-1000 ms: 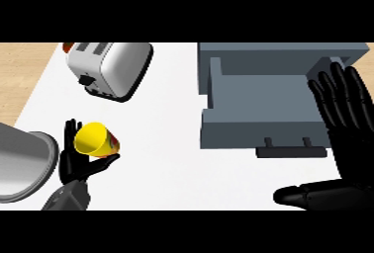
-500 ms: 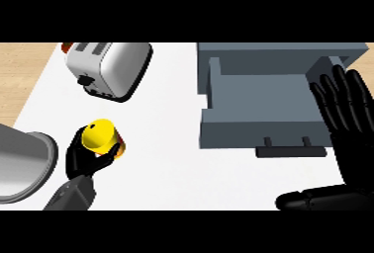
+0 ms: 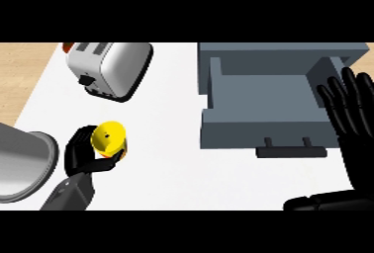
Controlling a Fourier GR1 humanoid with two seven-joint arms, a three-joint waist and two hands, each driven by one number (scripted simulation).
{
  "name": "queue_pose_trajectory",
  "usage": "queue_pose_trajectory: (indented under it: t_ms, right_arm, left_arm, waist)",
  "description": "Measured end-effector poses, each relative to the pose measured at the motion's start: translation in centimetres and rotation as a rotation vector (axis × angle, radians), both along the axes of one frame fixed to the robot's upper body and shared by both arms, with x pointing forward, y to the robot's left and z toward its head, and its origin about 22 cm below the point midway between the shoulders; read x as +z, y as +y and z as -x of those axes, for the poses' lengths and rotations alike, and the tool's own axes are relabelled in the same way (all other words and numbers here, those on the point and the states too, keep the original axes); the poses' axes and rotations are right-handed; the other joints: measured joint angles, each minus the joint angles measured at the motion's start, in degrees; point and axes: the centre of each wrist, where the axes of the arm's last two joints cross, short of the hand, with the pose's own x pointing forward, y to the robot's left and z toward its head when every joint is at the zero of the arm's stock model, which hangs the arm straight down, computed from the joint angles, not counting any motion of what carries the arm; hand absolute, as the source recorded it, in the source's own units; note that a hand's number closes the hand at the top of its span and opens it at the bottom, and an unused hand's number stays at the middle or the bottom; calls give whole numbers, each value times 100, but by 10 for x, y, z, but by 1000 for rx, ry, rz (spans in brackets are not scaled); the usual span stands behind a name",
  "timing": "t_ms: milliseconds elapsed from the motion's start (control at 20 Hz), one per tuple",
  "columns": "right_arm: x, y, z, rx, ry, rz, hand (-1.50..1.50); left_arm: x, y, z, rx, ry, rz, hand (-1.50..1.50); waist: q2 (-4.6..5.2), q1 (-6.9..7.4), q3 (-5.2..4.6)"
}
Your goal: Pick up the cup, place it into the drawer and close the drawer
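A yellow cup (image 3: 109,138) lies tipped at the counter's left, its open mouth facing up toward me. My left hand (image 3: 82,157) is curled round it from the left and below, with the thumb under its lower side. The grey drawer (image 3: 219,127) stands pulled open at the right, its inside bare and its dark handle (image 3: 291,149) toward me. My right hand (image 3: 352,116) rests open at the right edge, fingers straight and pointing up beside the drawer's right wall.
A silver toaster (image 3: 110,66) lies at the back left. A large steel pot (image 3: 22,160) sits at the left edge, just beside my left forearm. White countertop (image 3: 175,168) stretches between the cup and the drawer.
My left hand has closed round the cup and tilted it, lifting it slightly up and right. The right hand has moved slightly right and toward me.
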Motion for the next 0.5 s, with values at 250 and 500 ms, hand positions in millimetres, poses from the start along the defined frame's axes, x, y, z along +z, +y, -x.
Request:
queue_pose_trajectory:
  t_ms: [250, 500]
  right_arm:
    - [0, -4, -2, -2, 3, 1, -150]
    - [-2, -2, -6, -15, 10, -1, -150]
  left_arm:
    - [3, -6, -1, -62, -36, -25, 150]
    - [19, -15, -10, -138, -119, -20, 150]
  waist:
    - [-8, 22, 2]
    - [-28, 78, 8]
